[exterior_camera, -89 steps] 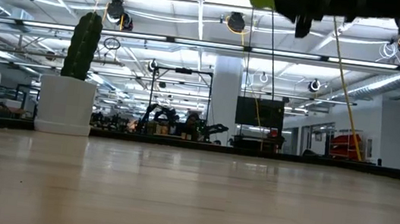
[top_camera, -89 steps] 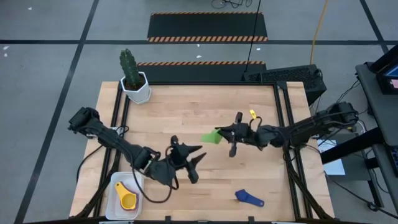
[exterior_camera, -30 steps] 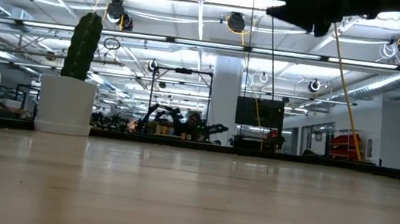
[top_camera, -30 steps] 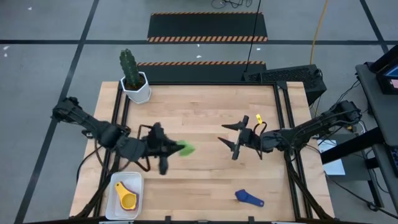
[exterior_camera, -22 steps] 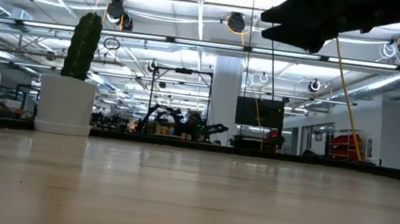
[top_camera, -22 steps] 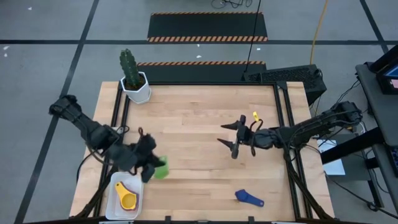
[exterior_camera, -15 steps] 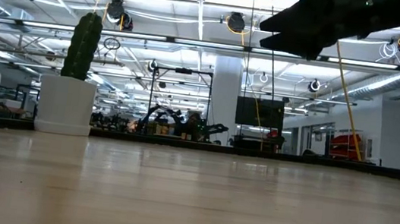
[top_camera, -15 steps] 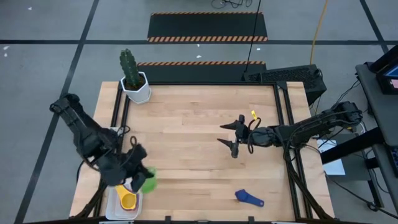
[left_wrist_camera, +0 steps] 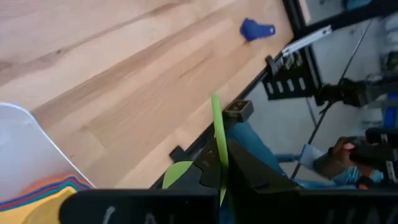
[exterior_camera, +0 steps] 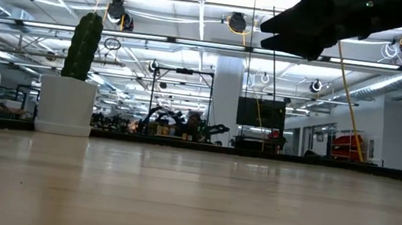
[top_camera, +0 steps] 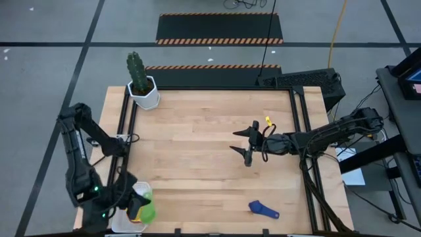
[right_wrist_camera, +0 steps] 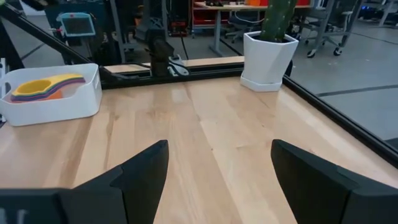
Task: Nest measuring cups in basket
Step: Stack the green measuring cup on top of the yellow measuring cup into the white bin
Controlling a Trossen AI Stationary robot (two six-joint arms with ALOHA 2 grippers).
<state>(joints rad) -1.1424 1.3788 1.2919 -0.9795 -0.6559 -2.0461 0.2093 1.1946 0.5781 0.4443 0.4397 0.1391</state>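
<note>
Moved since earlier frame: left gripper [top_camera: 139, 208], clamped on green cup [top_camera: 147, 209], carried it from mid-table to over basket [top_camera: 142, 189] w/ nested cups; handle edge-on, upright in wrist view. Right gripper [top_camera: 241, 139] spread wide, empty, mid-table. Dark blue cup [top_camera: 264, 210] handle pts right

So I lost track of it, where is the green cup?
High view: the small green plastic measuring cup is in the left gripper, over the white basket at the table's near-left corner.
</note>
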